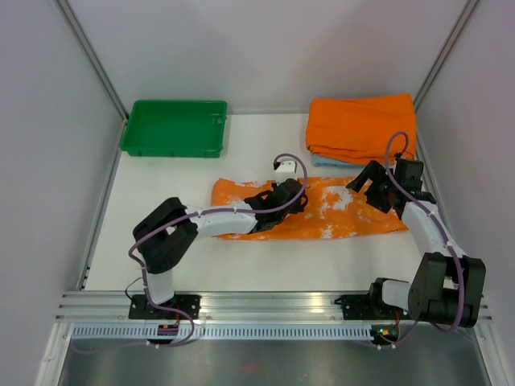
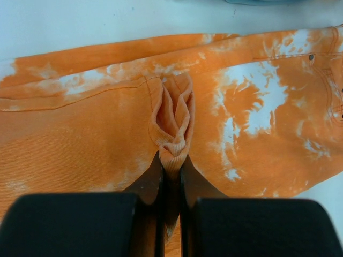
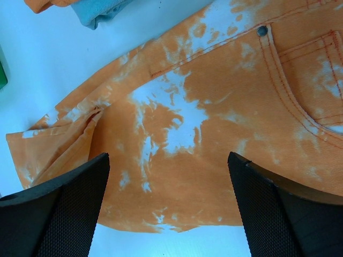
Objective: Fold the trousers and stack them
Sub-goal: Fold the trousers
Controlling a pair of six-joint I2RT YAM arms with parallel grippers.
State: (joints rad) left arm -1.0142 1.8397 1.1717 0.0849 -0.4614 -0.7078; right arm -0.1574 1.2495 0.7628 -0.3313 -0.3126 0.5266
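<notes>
The orange trousers (image 1: 338, 215) with white splashes lie flat across the middle of the table, waist end to the right. My left gripper (image 1: 283, 198) is over their middle and shut on a pinched ridge of the cloth (image 2: 174, 123), which bunches up between the fingertips (image 2: 154, 174). My right gripper (image 1: 372, 183) is open over the waist end. In the right wrist view its two pads (image 3: 80, 187) stand wide apart above the cloth (image 3: 214, 139), near a pocket and rivet (image 3: 262, 30).
A green tray (image 1: 175, 127) stands at the back left. A folded plain orange cloth (image 1: 362, 125) lies on a light blue folded cloth (image 1: 326, 161) at the back right, just behind the right gripper.
</notes>
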